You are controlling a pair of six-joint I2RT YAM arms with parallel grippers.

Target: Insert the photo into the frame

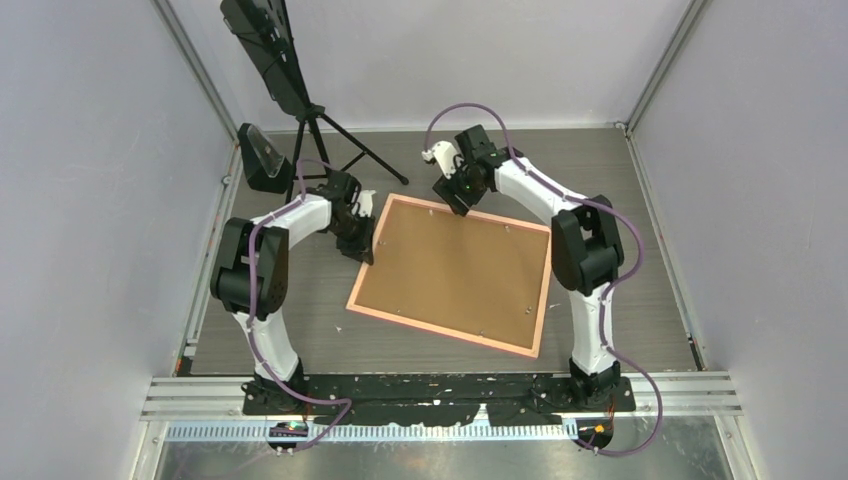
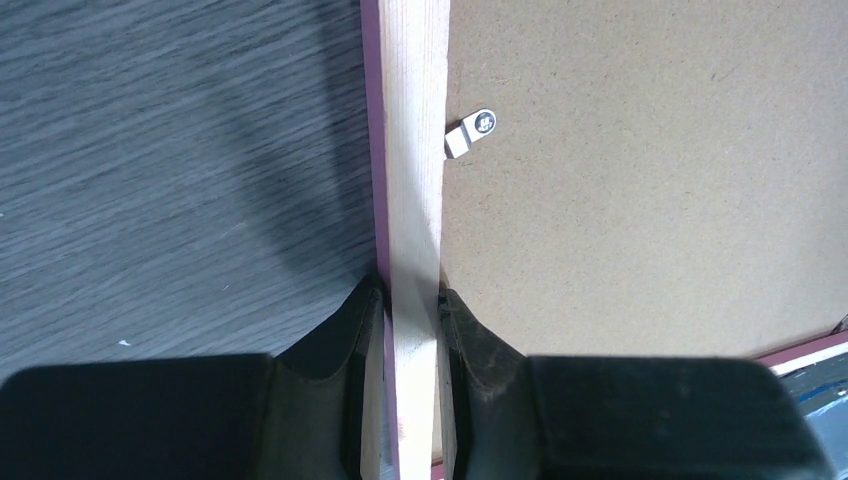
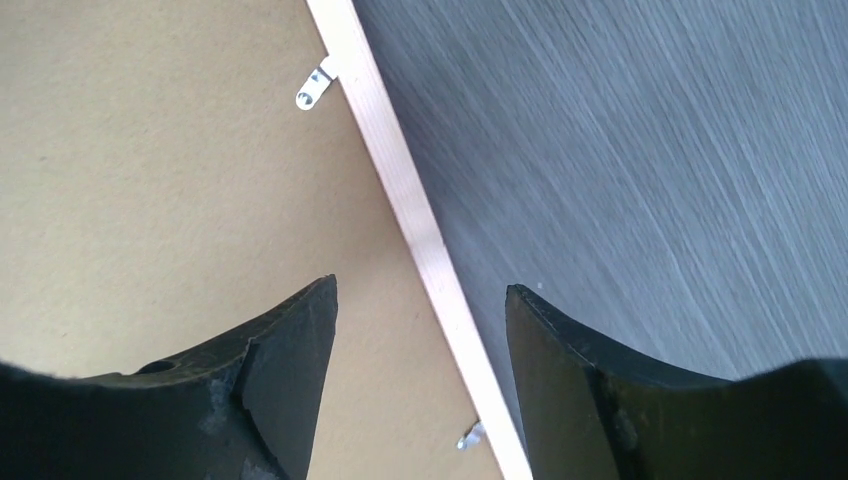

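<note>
Lying face-down on grey wood-grain table (image 1: 320, 340): salmon-pink thin-railed rectangular frame (image 1: 441, 331), front hidden beneath brown backing board (image 1: 455, 265) | left gripper (image 2: 410, 292) pinching left rail | right gripper (image 3: 420, 287) spread, far rail between fingers.

L gripper (image 2: 411, 300) pinched, R gripper (image 3: 420, 292) wide

- Dark grey wood-grain tabletop (image 1: 620, 180).
- Brown backing board (image 1: 455, 270) lies flat at its centre.
- Several small silver clips sit at the board's edges.
- Black tripod (image 1: 316, 118) stands back left.

frame (image 2: 410, 150) on table (image 1: 300, 330) ctr, backing board (image 1: 455, 268) in it, tripod (image 1: 320, 130) behind-left
</note>
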